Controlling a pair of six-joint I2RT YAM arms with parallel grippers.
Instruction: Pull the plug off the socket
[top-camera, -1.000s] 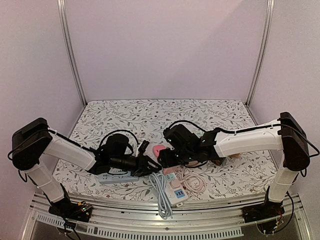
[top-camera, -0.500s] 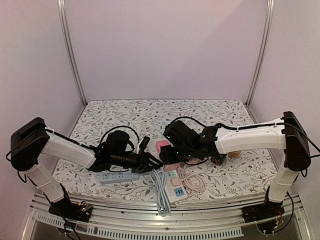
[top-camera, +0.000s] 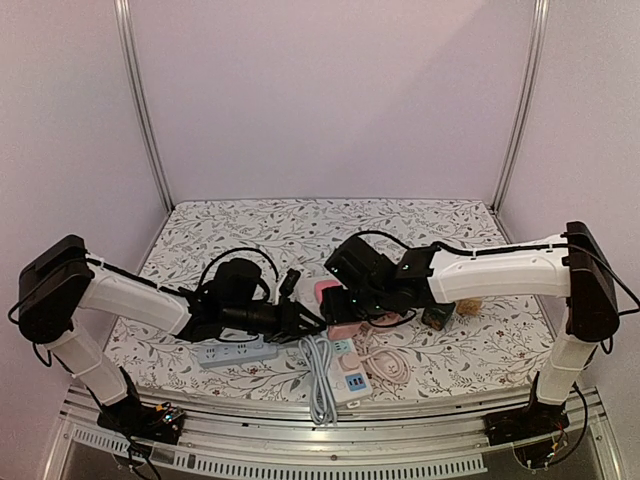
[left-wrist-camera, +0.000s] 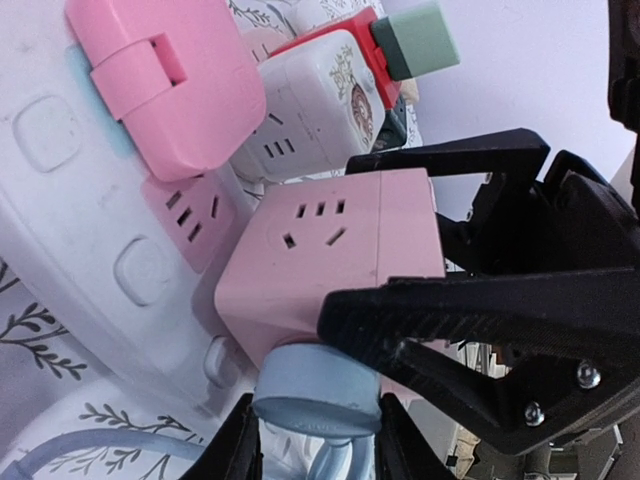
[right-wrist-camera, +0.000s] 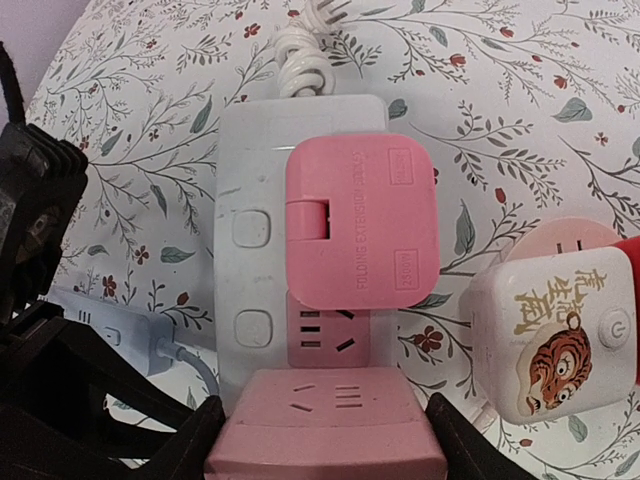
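Note:
The socket is a pink cube (left-wrist-camera: 330, 250) (right-wrist-camera: 330, 420) (top-camera: 326, 293) held just above the table. My right gripper (right-wrist-camera: 328, 440) (top-camera: 336, 302) is shut on it, one black finger (left-wrist-camera: 450, 160) on each side. A light blue round plug (left-wrist-camera: 315, 395) sits flat against the cube's lower face, its pale cord running down out of the left wrist view. My left gripper (left-wrist-camera: 318, 450) (top-camera: 305, 322) is shut on that plug. In the top view the plug is hidden between the two grippers.
Under the cube lies a white power strip (right-wrist-camera: 250, 180) carrying a pink folding plug (right-wrist-camera: 360, 220). A white tiger-print cube (right-wrist-camera: 560, 330) sits to its right. A blue-grey strip (top-camera: 235, 352), a white strip (top-camera: 345, 378) and a coiled pink cable (top-camera: 388, 366) lie near the front edge.
Both grippers, with cube and plug, have drifted slightly up and toward the back. The white strip at the front edge has shifted a little left.

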